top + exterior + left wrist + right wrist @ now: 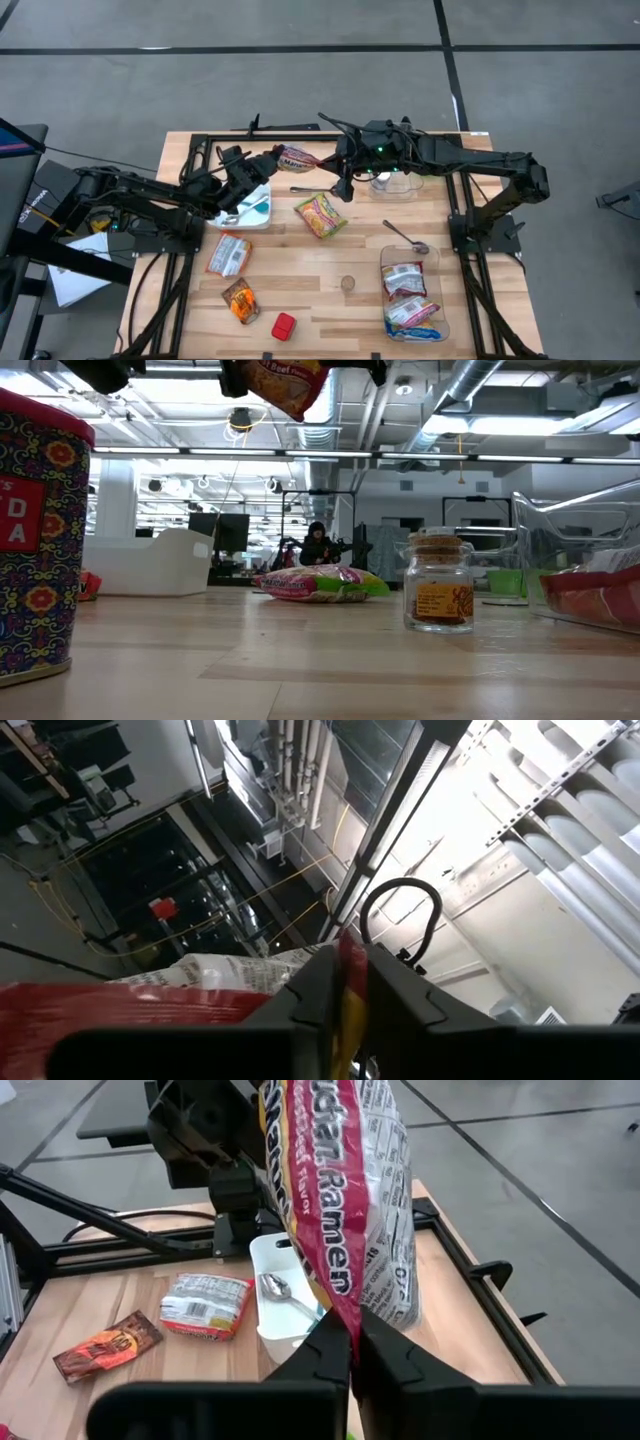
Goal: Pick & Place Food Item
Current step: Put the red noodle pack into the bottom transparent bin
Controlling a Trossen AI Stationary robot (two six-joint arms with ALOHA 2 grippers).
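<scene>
Both claws were pinched on one red-and-white crinkly ramen packet (297, 157), up near top centre: left gripper (272, 160) and right gripper (322, 160) at opposite ends. Reckon one should let go before the other pulls.

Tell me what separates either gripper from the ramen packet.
Nothing does. Both grippers are already clamped on the ramen packet, held up over the table's far side: the left gripper on one edge, the right gripper on the other.
</scene>
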